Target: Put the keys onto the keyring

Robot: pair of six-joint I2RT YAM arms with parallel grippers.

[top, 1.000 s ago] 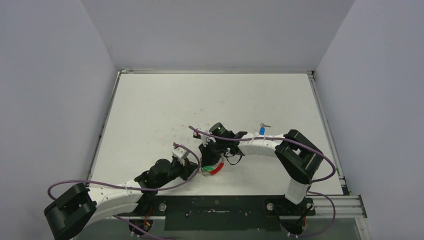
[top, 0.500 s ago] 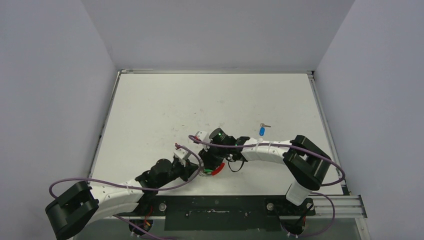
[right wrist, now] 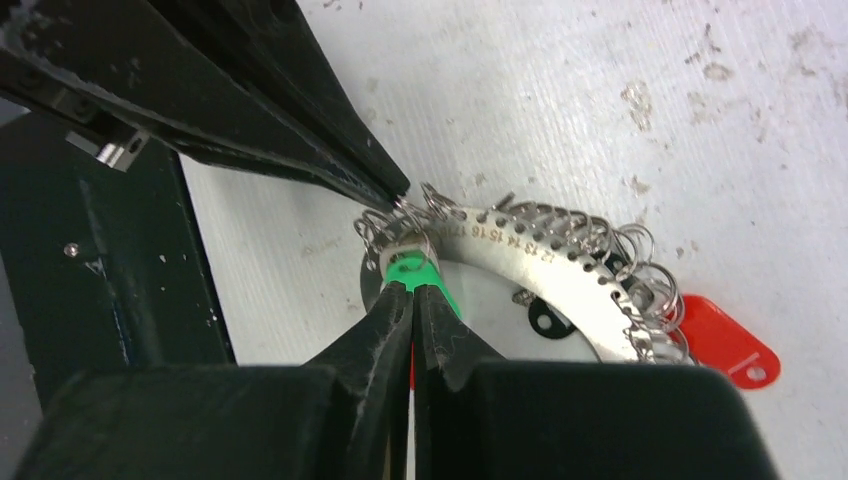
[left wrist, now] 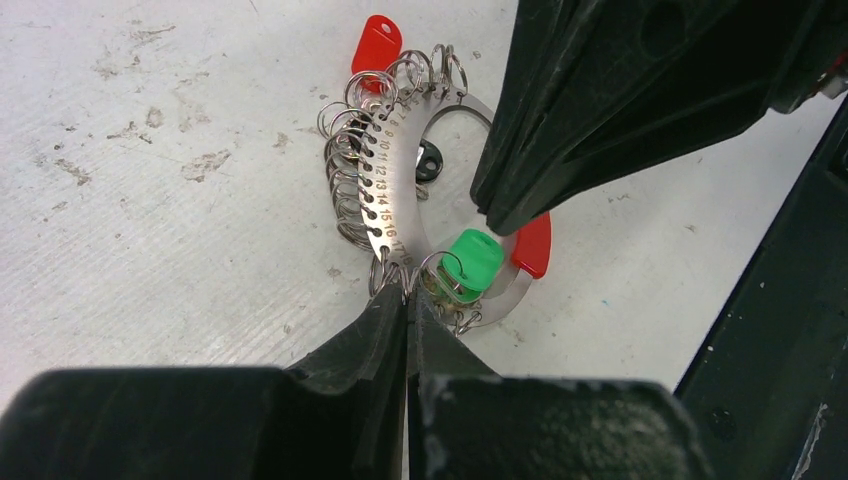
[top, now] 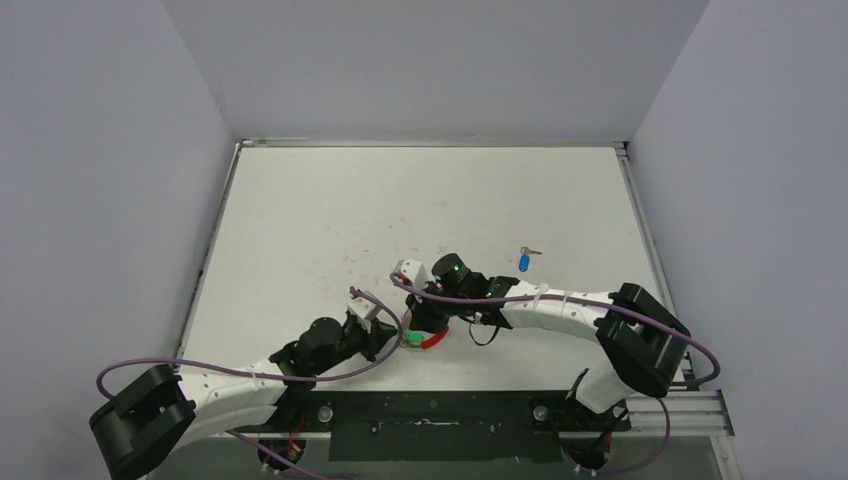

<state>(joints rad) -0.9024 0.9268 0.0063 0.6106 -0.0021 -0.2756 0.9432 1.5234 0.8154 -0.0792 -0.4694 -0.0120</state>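
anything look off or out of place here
The blue key lies alone on the table, well apart from the keyring, where the left claw and right claw meet at the green key. The table is also scuffed and grimy there. Nothing looks broken.

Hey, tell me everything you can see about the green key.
The green key shows a glossy green plastic head; its metal blade is hidden. It sits at one end of the keyring, a flat silvery numbered plate hung with small wire rings, beside its red section. One small ring seems to cross the head. The right end effector is closed just above the head; the left end effector pinches the rings alongside.
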